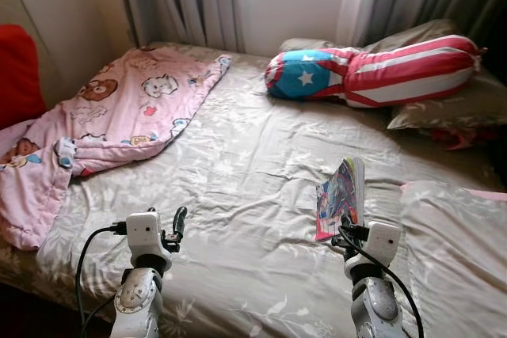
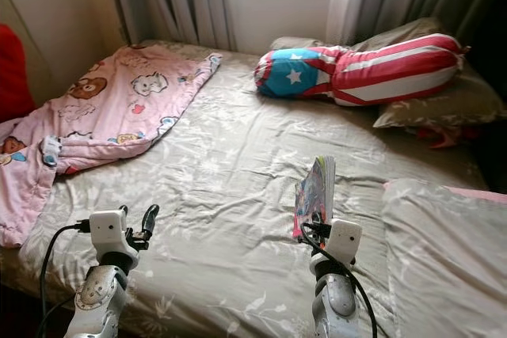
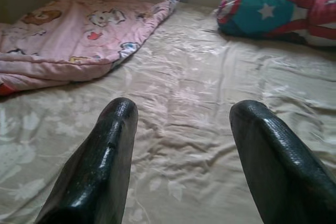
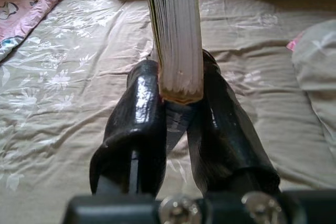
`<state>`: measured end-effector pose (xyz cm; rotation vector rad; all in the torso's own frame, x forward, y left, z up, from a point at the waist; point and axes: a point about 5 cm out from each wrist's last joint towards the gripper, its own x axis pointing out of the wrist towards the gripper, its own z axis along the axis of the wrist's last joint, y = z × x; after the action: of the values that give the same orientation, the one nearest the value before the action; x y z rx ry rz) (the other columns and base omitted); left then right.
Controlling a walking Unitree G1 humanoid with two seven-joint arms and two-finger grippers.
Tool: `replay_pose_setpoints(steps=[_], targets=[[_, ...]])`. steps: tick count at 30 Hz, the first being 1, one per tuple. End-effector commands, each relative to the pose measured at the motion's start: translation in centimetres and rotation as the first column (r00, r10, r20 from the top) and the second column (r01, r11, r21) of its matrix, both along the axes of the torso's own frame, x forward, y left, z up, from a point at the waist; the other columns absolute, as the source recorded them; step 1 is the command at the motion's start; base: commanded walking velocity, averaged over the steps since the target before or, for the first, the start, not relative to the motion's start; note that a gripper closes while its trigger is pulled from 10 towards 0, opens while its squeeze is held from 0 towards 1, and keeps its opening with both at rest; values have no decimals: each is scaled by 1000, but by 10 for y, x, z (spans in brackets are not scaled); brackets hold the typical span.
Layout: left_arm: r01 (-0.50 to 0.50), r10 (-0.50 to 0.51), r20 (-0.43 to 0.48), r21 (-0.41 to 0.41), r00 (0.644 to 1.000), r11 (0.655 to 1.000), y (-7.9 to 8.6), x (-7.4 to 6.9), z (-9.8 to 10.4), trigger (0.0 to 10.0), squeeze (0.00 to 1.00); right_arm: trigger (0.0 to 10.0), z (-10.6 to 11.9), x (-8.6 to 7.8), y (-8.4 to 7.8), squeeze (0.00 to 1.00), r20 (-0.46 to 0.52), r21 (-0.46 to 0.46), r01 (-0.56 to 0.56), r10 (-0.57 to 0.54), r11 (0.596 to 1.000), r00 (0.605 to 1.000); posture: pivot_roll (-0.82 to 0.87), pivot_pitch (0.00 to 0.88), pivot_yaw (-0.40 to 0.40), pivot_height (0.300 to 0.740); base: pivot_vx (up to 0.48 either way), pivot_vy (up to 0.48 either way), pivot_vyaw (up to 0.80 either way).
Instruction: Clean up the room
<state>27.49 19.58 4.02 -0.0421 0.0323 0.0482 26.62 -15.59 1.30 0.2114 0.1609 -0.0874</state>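
**Carrying the book off the bed without losing it**

Now clamped between the two black fingers of the right gripper: a thin paperback book with a bright multicoloured cover, held upright by its lower edge, pages fanned slightly at the top, raised above the beige floral bedsheet and touching nothing else. Pinch sits low on the book, near one corner, so likely to swing or slip if moved sharply.

Best done slowly: wrist kept level, book kept vertical, no quick turns while walking. Grip pressure held steady; a slack pinch on so narrow an edge would probably let the pages slide out. Destination not visible here, so a shelf or table must be sought before letting go.

Left gripper hovering well above the sheet near the bed's front edge, fingers spread wide, holding nothing; free to steady the book from the side if it starts to tilt.

Well apart from both grippers: a pink quilted blanket with bear prints, rumpled on the left side of the bed; a long bolster cushion in red and white stripes with a blue starred end lying near the head against grey pillows. Probably later items in the tidying, best left alone until the book is put away.
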Motion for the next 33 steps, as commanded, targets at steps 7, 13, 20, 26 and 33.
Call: replay_pose_setpoints(steps=[7, 13, 20, 26, 33], targets=[[23, -23, 8, -13, 1000, 1000, -5, 2, 5, 10000, 0, 10000, 10, 3, 1, 0, 60, -2, -2, 3, 1000, 998, -63, 18, -28, 655, 0, 0, 0], [29, -28, 6, -12, 1000, 1000, -6, 2, 6, 10000, 0, 10000, 9, 3, 2, 0, 51, 4, -8, 7, 1000, 999, -62, 25, -27, 655, 0, 0, 0], [28, -28, 14, -15, 1000, 999, -6, 2, 7, 10000, 0, 10000, 8, 4, 5, 0, 42, 15, -25, 24, 1000, 999, -60, 26, -26, 655, 0, 0, 0], [26, -26, 11, -13, 1000, 1000, -6, 4, 8, 10000, 0, 10000, 7, 5, 7, 0, 39, 26, -42, 41, 999, 998, -58, 30, -22, 655, 0, 0, 0], [35, -34, 10, -20, 999, 999, -7, 4, 9, 10000, 0, 10000, 5, 6, 8, 0, 30, 36, -53, 52, 998, 998, -57, 31, -21, 655, 0, 0, 0]])
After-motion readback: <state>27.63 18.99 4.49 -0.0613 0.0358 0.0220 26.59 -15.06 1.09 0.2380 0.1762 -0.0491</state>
